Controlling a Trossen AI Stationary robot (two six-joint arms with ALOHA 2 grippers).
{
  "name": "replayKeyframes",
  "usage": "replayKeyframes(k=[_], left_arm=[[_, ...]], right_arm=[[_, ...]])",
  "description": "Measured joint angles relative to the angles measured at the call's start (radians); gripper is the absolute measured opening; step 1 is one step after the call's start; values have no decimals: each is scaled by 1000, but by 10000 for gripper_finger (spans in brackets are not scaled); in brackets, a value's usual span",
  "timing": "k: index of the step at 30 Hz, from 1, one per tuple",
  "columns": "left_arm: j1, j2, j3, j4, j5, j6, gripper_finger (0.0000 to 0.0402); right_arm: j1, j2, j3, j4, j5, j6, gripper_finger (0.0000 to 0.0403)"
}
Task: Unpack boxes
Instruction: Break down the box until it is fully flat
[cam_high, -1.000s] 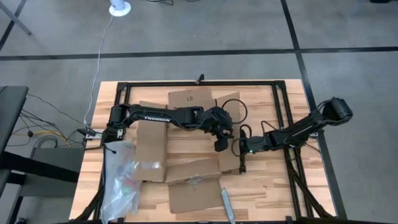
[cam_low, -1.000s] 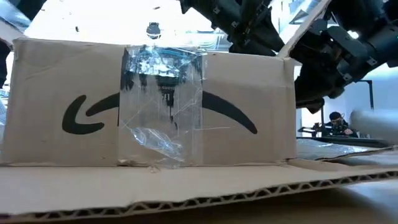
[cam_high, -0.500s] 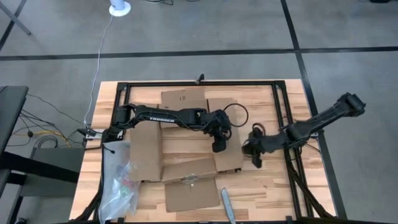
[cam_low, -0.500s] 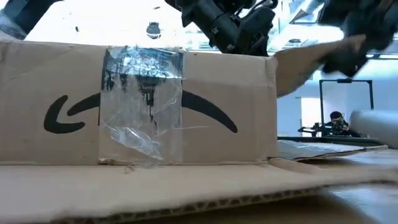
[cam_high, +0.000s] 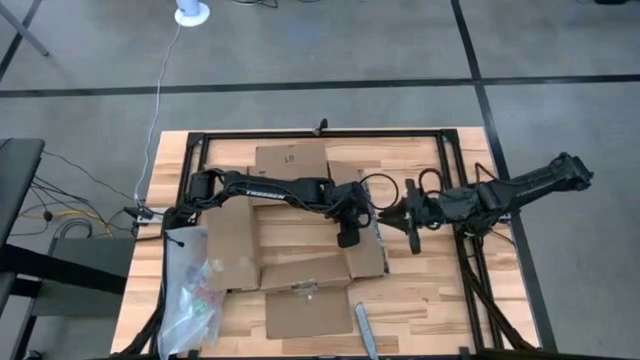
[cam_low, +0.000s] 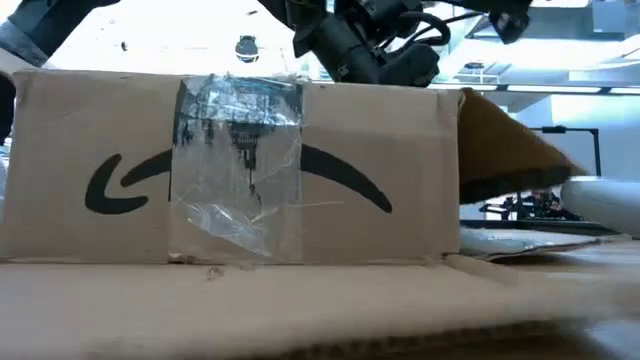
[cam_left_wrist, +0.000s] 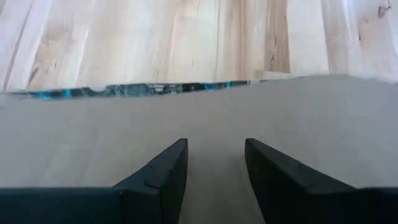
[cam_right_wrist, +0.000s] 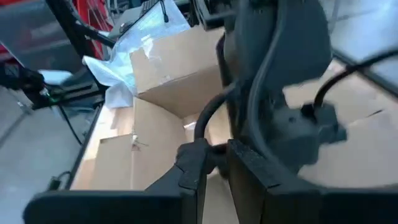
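Observation:
The brown cardboard box stands mid-table with its four flaps spread. The low view shows its near wall with a smile arrow and a torn tape strip. My left gripper is open over the box's right flap; in the left wrist view the gripper points at bare cardboard edged with blue-printed tape. My right gripper hovers just right of that flap. In the right wrist view the gripper is slightly open, with nothing seen between its fingers. My left gripper stands with its open fingers over the flat cardboard of the right flap, coming from above. I cannot tell whether the fingertips touch the cardboard.
A clear plastic bag with small items lies at the table's near left corner. A silvery tool lies near the front edge. A black frame borders the table. Bare wood lies right of the box.
My right gripper has drawn away from the box's right flap toward the table's right edge, then a little toward the far edge. The flap, held raised before, now slopes lower. The box has slid slightly toward the table's left. My left gripper stays over the box's right side.

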Motion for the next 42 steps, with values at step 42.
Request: replayKeyframes(k=[42], left_arm=[[-90, -28, 289, -954, -531, -241, 149]], right_arm=[[-134, 205, -24, -165, -62, -116, 48]])
